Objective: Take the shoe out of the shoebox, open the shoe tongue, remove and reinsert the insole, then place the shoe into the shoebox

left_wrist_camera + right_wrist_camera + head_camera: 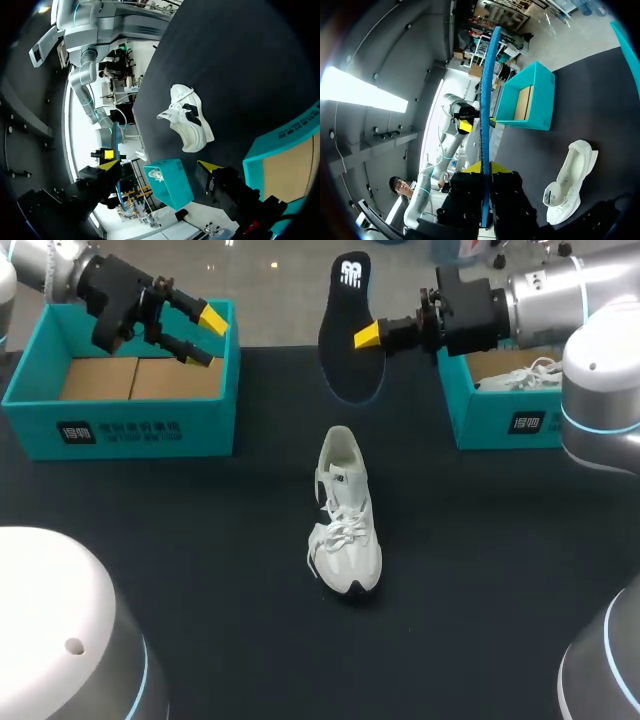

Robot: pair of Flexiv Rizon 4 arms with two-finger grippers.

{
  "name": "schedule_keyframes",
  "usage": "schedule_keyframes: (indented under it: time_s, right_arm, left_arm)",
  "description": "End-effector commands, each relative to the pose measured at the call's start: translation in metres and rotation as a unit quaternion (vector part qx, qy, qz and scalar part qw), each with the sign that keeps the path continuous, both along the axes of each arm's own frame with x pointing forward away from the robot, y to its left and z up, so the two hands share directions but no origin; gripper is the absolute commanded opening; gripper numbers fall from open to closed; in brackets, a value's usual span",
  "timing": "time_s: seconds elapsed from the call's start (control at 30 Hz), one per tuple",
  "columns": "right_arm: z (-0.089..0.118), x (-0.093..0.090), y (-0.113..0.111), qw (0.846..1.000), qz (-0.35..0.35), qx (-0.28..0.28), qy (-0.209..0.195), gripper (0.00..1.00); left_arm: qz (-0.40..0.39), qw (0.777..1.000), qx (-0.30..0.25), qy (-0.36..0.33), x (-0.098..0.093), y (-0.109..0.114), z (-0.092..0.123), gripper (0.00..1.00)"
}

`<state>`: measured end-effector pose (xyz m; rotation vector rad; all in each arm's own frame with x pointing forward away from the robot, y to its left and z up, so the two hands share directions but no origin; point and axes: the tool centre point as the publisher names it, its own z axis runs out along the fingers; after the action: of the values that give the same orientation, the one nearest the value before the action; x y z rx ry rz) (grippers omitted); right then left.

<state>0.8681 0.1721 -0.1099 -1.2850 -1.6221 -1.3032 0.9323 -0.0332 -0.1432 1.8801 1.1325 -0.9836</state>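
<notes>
A white lace-up shoe (346, 530) lies on the black table at its middle, toe toward me; it also shows in the left wrist view (190, 119) and the right wrist view (569, 186). A black insole (349, 365) hangs upright in the air above the table's far side, with my right gripper (368, 336) shut on its edge. In the right wrist view the insole (484, 115) is seen edge-on, rising from between the fingers (484, 169). My left gripper (205, 337) hovers open and empty over the left shoebox (120, 428); its spread tips (160, 167) hold nothing.
The left teal shoebox (280, 137) holds brown cardboard only. A second teal shoebox (500, 420) at the far right holds another white shoe (522, 374). Both boxes sit along the table's far edge; the shoe lies between them, nearer me.
</notes>
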Motion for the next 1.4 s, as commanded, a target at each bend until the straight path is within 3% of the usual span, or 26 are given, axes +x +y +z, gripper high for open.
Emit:
schedule_keyframes:
  time_s: [0.03,0.3,0.53,1.4]
  right_arm:
    - [0.001,0.0,0.003,1.0,-0.004,0.003,-0.008,0.0]
    - [0.002,0.002,0.01,0.999,-0.005,0.015,-0.042,0.0]
    - [0.015,0.01,0.022,0.989,0.022,0.036,-0.142,0.0]
    - [0.016,0.01,0.023,0.988,0.023,0.036,-0.145,0.0]
  left_arm:
    - [-0.031,0.999,0.004,0.016,0.008,0.003,-0.001,1.0]
    - [-0.001,0.999,0.03,0.024,0.009,0.001,-0.02,1.0]
    - [0.004,0.999,0.032,0.039,0.009,0.001,-0.02,1.0]
    - [0.004,0.999,0.032,0.039,0.009,0.001,-0.02,1.0]
